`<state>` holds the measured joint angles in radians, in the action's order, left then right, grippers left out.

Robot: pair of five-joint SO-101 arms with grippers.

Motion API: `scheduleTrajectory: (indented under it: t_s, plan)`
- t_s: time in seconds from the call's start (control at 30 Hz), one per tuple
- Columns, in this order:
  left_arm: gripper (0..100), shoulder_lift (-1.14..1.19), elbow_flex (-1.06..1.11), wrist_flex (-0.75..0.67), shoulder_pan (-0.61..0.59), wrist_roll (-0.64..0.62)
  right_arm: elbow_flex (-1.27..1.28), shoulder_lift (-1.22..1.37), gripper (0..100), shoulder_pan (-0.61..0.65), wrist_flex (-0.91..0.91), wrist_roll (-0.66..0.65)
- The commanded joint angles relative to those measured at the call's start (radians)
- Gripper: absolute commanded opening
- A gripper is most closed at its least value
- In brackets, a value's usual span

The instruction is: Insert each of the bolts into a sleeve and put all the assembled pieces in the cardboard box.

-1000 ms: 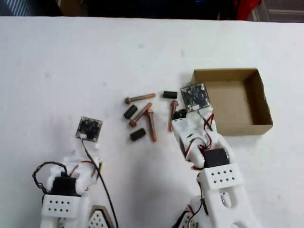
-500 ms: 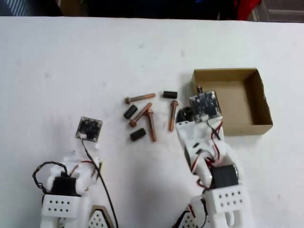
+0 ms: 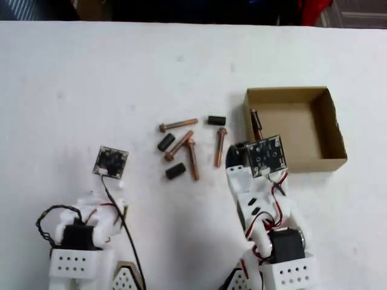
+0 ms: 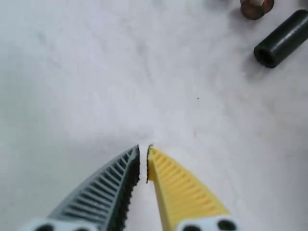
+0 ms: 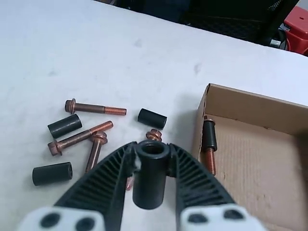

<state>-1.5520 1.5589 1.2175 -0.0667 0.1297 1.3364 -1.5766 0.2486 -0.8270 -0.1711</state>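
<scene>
Now grips black sleeve (image 5: 151, 178) in right claw (image 5: 151, 147); keep bore clear, open closed left claw (image 4: 143, 150), take nearest bolt (image 3: 220, 147) by head, line shank with bore.

this looks like a robotics lab or a hobby workshop. a plain white counter (image 3: 91, 72), scuffed and smudged, carries two white plastic arms side by side, the left arm (image 3: 81, 241) and the right arm (image 3: 275, 241). both have exposed wires (image 3: 129, 241) and uncased camera boards (image 3: 110, 161) at the wrist. loose copper bolts (image 3: 178, 125), black sleeves (image 3: 175, 171) and a plain cardboard box (image 3: 296, 92) lie on the counter like bench hardware. beyond its far edge stand dark furniture (image 5: 231, 19) and something red (image 5: 297, 26).
</scene>
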Motion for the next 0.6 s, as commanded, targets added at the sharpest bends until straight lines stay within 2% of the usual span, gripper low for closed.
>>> scheduleTrajectory:
  t_s: [0.0, 0.27, 0.4, 0.57]
  plan:
    - [7, -0.007, -0.153, 0.078, -0.001, 0.006, 0.005, -0.050, 1.7, -0.010, -0.004, 0.011]
    - [7, 0.058, -0.393, 0.218, 0.001, 0.006, 0.061, -0.110, 1.7, -0.010, -0.004, 0.011]
    - [7, 0.259, -0.548, 0.250, 0.005, 0.006, 0.081, -0.140, 1.7, -0.010, -0.004, 0.011]
    - [7, 0.526, -0.720, 0.250, 0.087, 0.000, 0.109, -0.174, 1.7, -0.012, -0.004, 0.011]
